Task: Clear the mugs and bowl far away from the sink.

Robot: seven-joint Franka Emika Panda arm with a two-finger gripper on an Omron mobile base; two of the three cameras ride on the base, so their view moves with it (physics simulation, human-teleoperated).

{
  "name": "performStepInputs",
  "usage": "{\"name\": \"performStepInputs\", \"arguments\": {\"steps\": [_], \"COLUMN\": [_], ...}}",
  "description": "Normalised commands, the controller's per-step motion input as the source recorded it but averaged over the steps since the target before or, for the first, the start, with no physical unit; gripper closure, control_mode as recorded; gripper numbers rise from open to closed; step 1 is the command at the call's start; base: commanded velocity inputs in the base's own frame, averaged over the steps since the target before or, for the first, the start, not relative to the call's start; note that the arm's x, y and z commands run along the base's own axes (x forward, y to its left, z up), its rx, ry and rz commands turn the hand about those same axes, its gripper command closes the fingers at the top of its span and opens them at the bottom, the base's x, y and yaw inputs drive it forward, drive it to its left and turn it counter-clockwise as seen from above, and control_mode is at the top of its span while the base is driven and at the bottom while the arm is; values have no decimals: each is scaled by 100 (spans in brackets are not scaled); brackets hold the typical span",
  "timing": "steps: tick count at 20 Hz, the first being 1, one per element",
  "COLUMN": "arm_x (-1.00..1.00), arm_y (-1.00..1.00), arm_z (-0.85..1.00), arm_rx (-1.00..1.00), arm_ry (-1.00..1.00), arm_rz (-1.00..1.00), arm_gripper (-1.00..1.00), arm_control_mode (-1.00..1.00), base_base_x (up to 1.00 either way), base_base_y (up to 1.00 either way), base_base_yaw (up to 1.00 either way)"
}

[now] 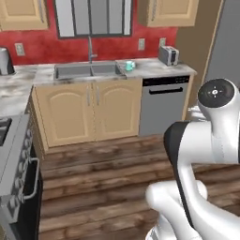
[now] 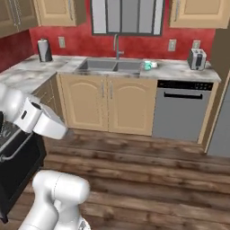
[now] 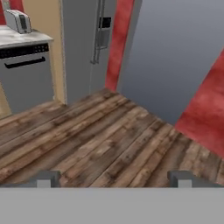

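Arm folded close over the base, hand aimed down and off to the right at the wood floor (image 3: 109, 135). Gripper (image 3: 114, 179) spread wide, holding nothing (both tips at far sides of hand view). Teal mug (image 1: 130, 65) on counter just right of sink (image 1: 89, 71); white mug (image 2: 154, 64) beside it.

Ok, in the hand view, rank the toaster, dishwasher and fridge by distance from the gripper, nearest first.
1. Dishwasher, ahead to the left of the gripper.
2. Fridge, just right of the dishwasher; these two are too close to call.
3. Toaster, upper left, set back on the counter.
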Motion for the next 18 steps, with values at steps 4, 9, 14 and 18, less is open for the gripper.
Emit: {"name": "performStepInputs", "arguments": {"steps": [4, 9, 14, 18], "arm_x": [0, 0, 0, 0], "arm_y": [0, 0, 0, 0], "arm_z": [0, 0, 0, 0], "arm_rx": [0, 0, 0, 0], "arm_ry": [0, 0, 0, 0], "arm_rz": [0, 0, 0, 0], "arm_gripper": [-100, -100, -100, -100], "arm_control_mode": [100, 100, 100, 100], "base_base_x": [100, 100, 100, 100], "base_base_y": [70, -7, -38, -49], "base_base_yaw": [-1, 24, 35, 45]}}
